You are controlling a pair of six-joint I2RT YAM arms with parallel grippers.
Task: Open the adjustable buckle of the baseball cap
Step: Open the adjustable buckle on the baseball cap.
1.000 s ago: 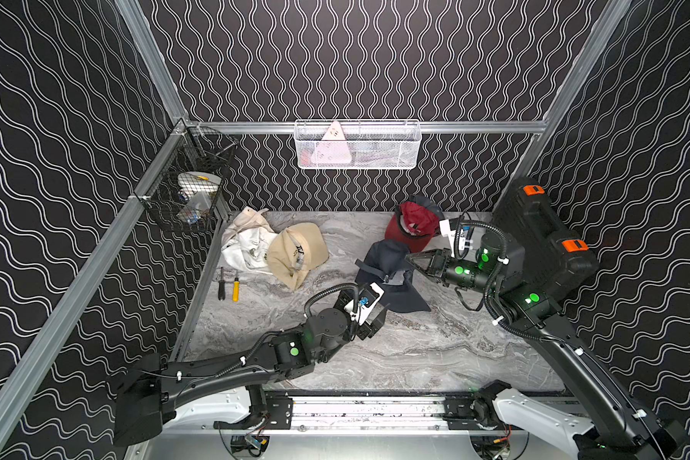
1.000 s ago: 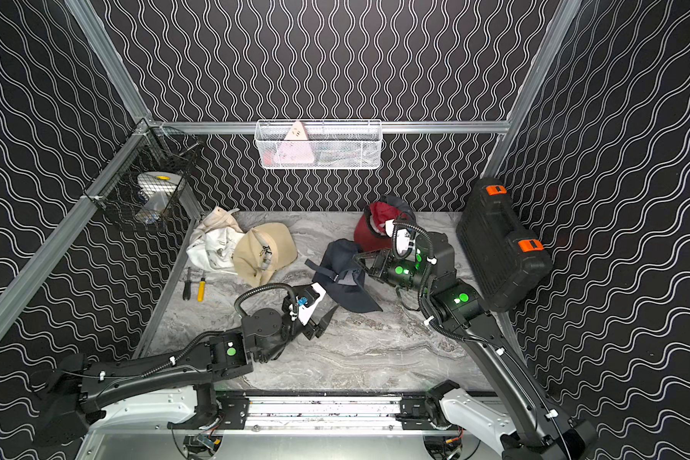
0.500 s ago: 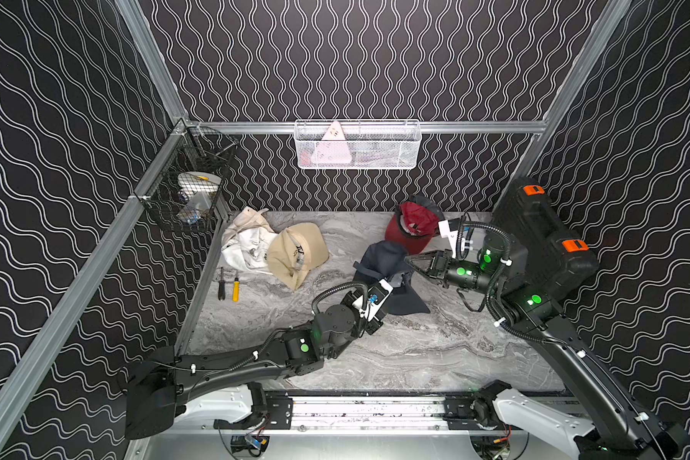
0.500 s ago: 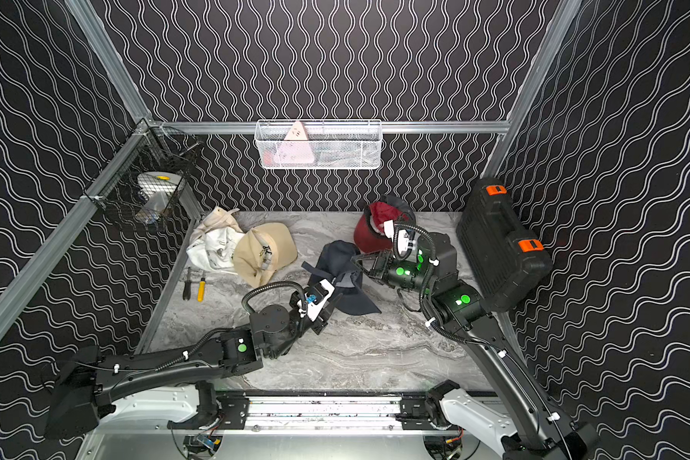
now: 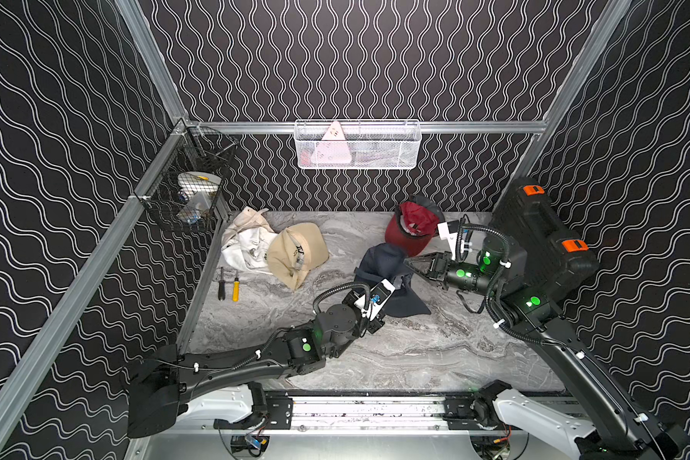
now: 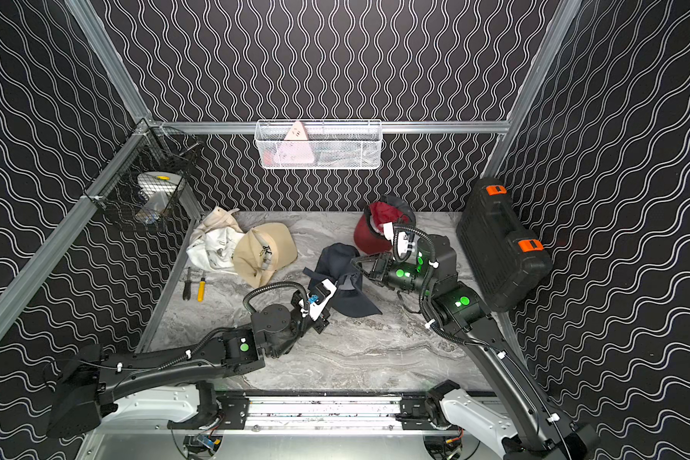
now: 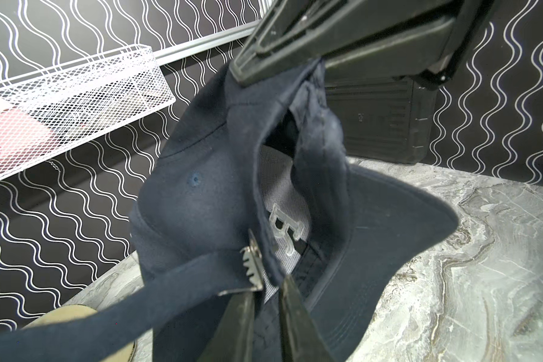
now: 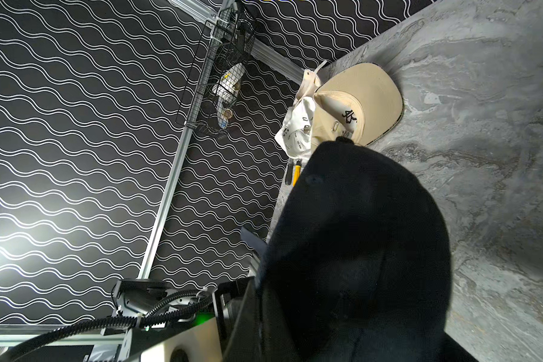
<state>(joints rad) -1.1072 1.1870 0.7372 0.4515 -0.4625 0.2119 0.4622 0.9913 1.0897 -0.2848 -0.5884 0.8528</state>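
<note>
The navy baseball cap (image 5: 383,259) (image 6: 335,255) hangs above the marble table, brim down. My right gripper (image 5: 409,263) (image 6: 355,261) is shut on its back rim, which the left wrist view shows clamped. The silver toothed buckle (image 7: 252,266) sits on the navy strap (image 7: 138,301), which trails away loose. My left gripper (image 7: 265,288) is right under the buckle, with its fingers a narrow gap apart. The buckle's corner rests on one fingertip (image 7: 245,301) and the rim's edge meets the other. I cannot make out whether anything is pinched. In the right wrist view the cap (image 8: 358,250) hides the jaws.
A tan cap (image 5: 295,255) and a white cap (image 5: 244,243) lie at the back left, with two screwdrivers (image 5: 228,282) beside them. A red cap (image 5: 409,229) stands behind the navy one. A black case (image 5: 542,235) leans at the right wall. Wire baskets (image 5: 357,145) (image 5: 188,191) hang on the walls.
My left gripper has moved forward and up to the back of the cap, and its jaws have narrowed from wide apart. The right gripper still holds the cap in nearly the same place.
</note>
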